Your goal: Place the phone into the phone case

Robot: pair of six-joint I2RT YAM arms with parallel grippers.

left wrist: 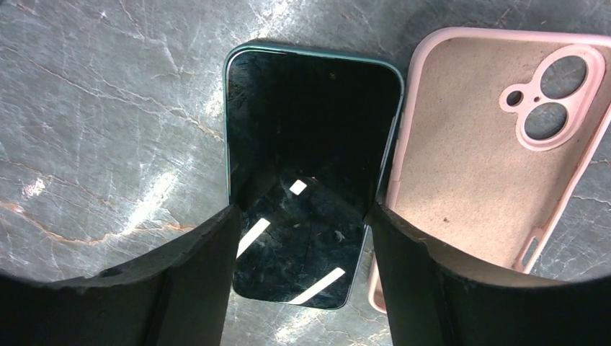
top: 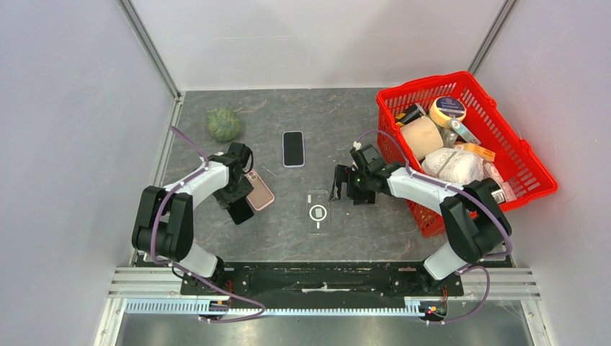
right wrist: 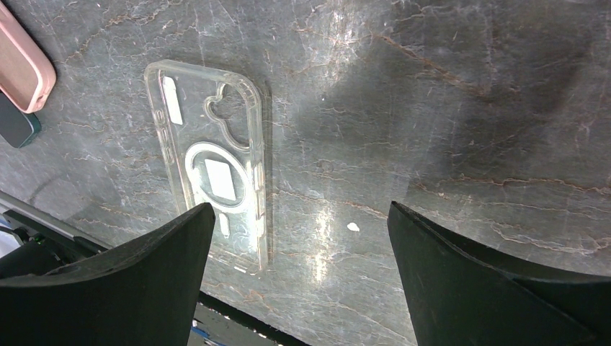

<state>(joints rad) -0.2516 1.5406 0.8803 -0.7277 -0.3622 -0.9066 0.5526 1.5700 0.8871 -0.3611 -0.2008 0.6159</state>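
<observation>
A dark green phone [left wrist: 310, 144] with a black screen lies under my left gripper's [left wrist: 302, 213] fingers, which are part open just above its screen. In the top view this gripper [top: 240, 202] is left of centre, over the phone [top: 241, 211]. A pink case [left wrist: 468, 158] lies open side up, right beside the phone, and shows in the top view [top: 259, 190]. A clear case [right wrist: 212, 173] lies open side up in the table's middle [top: 318, 211]. My right gripper [right wrist: 302, 213] is open and empty over bare table, just right of the clear case [top: 340, 186].
A second black-screened phone [top: 293, 148] lies farther back at centre. A green ball [top: 224, 124] sits at the back left. A red basket [top: 424, 83] full of packaged goods stands at the right, close behind my right arm. Grey walls enclose the table.
</observation>
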